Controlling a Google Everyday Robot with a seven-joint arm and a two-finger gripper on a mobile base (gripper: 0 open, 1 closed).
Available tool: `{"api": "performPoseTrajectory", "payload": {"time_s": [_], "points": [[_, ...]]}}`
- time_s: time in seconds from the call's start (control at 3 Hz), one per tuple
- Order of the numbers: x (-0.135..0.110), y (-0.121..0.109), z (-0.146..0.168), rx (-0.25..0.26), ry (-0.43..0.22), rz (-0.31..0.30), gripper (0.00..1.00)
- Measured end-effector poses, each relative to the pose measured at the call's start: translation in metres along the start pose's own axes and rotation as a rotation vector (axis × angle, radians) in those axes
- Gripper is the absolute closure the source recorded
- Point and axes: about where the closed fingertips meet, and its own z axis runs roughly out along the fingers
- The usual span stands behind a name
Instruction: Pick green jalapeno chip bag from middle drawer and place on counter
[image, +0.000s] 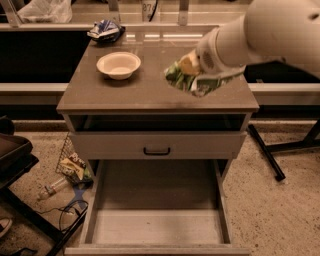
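I have the end effector (189, 69) clamped on the bag (176, 79), upper right of centre, held over the surface (125, 96) well apart from the bowl (118, 65), nearly ready to set down; the drawer (155, 227) stands open at the bottom

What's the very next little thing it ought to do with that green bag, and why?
Probably carry it a little further back and to the right. The tool holds the green jalapeno chip bag over the right side of the counter, apart from the white bowl, so only that, then setting it down and letting go seems left.
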Motion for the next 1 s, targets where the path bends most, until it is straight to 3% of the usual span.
{"api": "performPoseTrajectory", "payload": {"time_s": [0.33,0.67,1.0], "points": [[-0.030,-0.085,0.031,0.085,-0.030,-0.050,1.00],[-0.044,-0.144,0.056,0.176,-0.113,-0.085,1.00],[-0.017,-0.186,0.069,0.258,-0.164,-0.041,1.00]]}}
